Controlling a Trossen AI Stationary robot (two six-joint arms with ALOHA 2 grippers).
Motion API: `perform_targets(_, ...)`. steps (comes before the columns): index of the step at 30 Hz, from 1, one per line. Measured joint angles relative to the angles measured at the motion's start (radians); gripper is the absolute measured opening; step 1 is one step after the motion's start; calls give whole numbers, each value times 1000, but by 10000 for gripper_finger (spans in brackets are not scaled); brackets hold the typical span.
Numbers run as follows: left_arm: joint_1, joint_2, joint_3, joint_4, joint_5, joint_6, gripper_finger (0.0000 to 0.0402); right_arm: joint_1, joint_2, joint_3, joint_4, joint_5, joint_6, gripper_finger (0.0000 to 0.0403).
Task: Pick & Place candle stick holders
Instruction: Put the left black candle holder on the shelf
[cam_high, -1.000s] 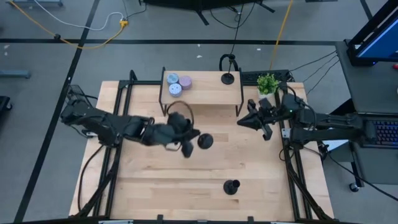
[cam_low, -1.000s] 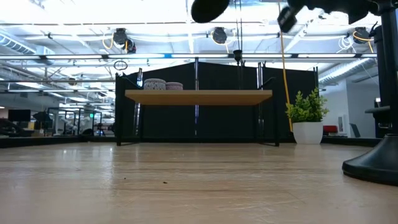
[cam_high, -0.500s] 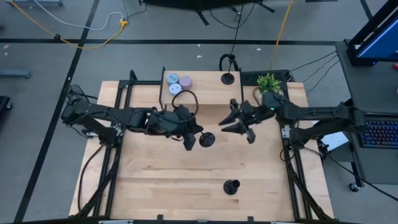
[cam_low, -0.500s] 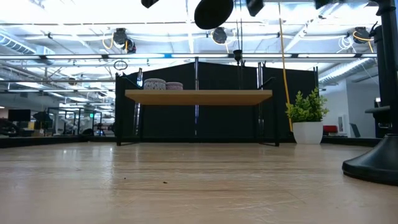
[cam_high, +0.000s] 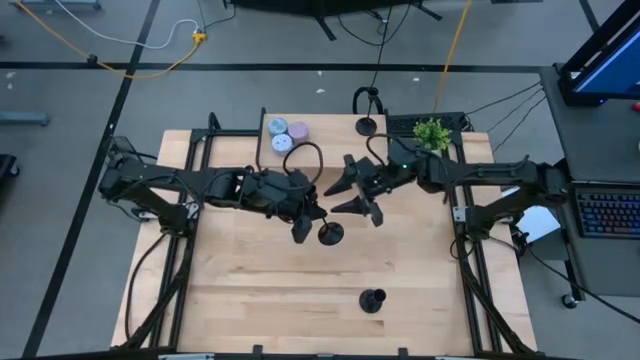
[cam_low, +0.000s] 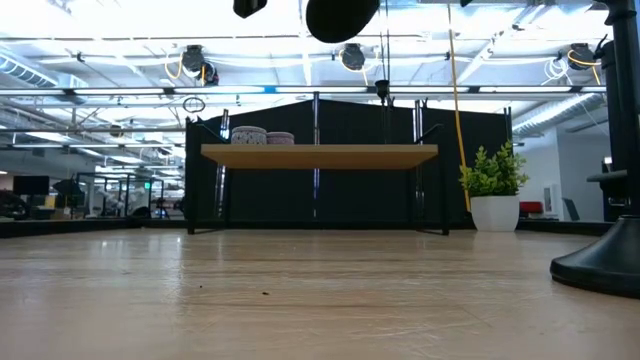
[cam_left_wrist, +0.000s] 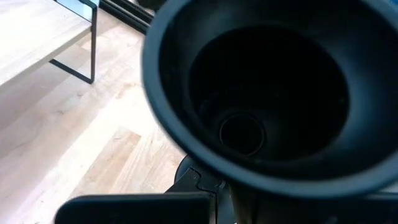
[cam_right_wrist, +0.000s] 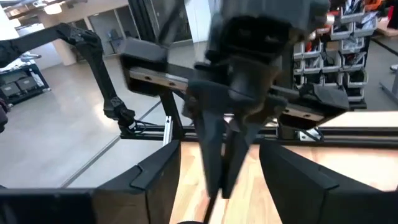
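Note:
My left gripper (cam_high: 303, 228) is shut on one black candle stick holder (cam_high: 328, 233), held high above the table's middle. The holder's round hollow end (cam_left_wrist: 267, 93) fills the left wrist view, and its flat round base shows at the top of the low view (cam_low: 342, 18). My right gripper (cam_high: 338, 198) hangs open just to the far right of that holder, pointing at it and touching nothing. A second holder (cam_high: 366, 126) stands by its base on the small wooden shelf (cam_high: 330, 148). A third (cam_high: 372, 300) stands by its base on the table near the front edge. My left gripper pinches the holder's thin stem (cam_left_wrist: 245, 202) between its two fingers. The fingers come from the table's left, slanting a little downward. The holder is lifted clear of the table, with its flat round base turned away from the gripper.
The shelf on black legs stands at the far middle of the table, with small round tins (cam_high: 285, 132) on its left end. A potted green plant (cam_high: 430, 132) sits to its right. Bare wooden tabletop (cam_high: 260, 290) lies between the arms and the front edge.
My right gripper has swung from the table's right side toward the left, up to the held holder, rising as it went, and its fingers have opened. My left arm has barely moved, and the holder stays lifted.

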Motion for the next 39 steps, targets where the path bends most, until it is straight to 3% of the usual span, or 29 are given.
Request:
perform_targets(13, -3, 0, 0, 29, 20, -9, 13, 0, 98, 14, 107, -53, 86, 217)
perform_targets(39, -4, 64, 0, 103, 47, -5, 13, -1, 98, 12, 103, -74, 109, 196)
